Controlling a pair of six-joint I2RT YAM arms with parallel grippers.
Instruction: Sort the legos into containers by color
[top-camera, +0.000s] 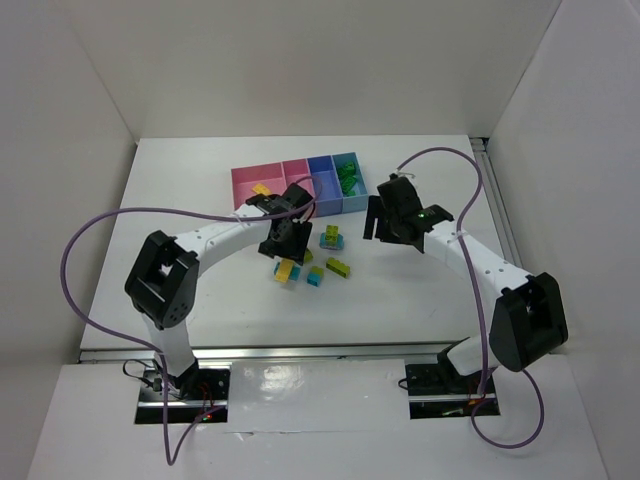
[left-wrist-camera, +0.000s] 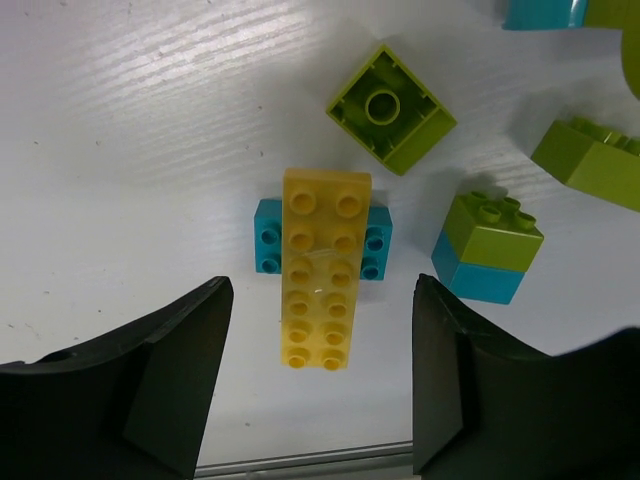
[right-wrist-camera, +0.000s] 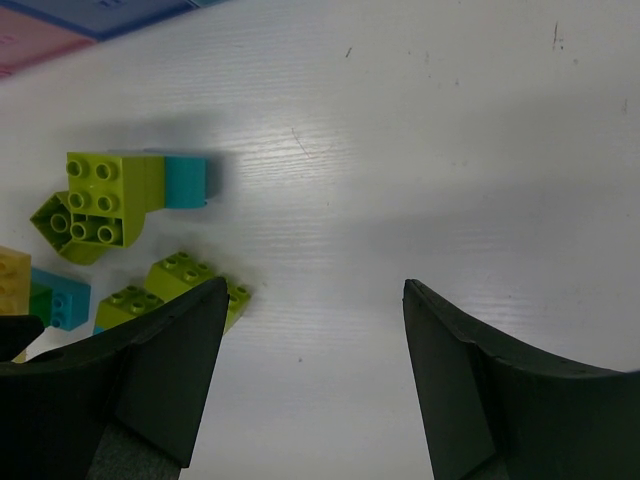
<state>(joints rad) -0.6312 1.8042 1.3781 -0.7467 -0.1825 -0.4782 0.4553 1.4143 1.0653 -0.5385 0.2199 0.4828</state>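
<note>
Early yet: a yellow brick (top-camera: 261, 188) and dark green bricks (top-camera: 347, 178) are binned, the loose pile (top-camera: 315, 262) remains, and the left gripper (left-wrist-camera: 320, 330) and right gripper (right-wrist-camera: 315, 325) gape empty.

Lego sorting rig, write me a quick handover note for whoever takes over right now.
Left gripper: open, fingers either side of the long yellow studded plastic brick, which lies across a small cyan brick; not gripped.
Right gripper: open, nothing between its fingers, above the white table.
Done: one yellow brick in the wide pink plastic bin, dark green bricks in the light blue bin.
Left: the long yellow one, the lime green bricks and the cyan ones, loose on the table before the bins.
</note>
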